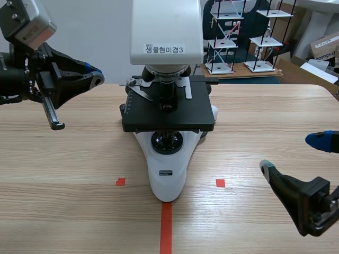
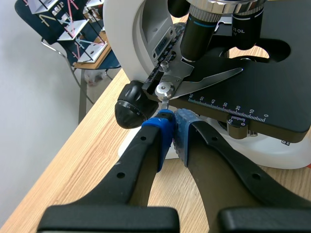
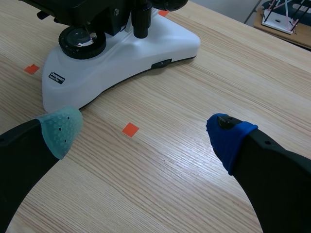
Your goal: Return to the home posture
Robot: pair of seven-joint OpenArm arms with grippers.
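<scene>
Microscope (image 1: 168, 159) is standing at the middle of the tabletop (image 1: 63, 159). It is looking heavy, rigid and fragile in its optics. Homing is probably needing no grasp; otherwise take its arm and base. Left gripper (image 2: 174, 127) is hovering beside its stage (image 2: 252, 73), pads pressed together on nothing. Right gripper (image 3: 144, 135) is hanging spread near the tabletop's right edge.

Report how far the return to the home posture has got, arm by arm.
Done: neither claw holds anything. The right claw is open, low over the table and apart from the microscope, so that arm looks near rest. In hand: the left claw is shut on nothing, raised, tips close beside the stage. Left: that arm probably has to back away. The exact home pose cannot be told.
</scene>
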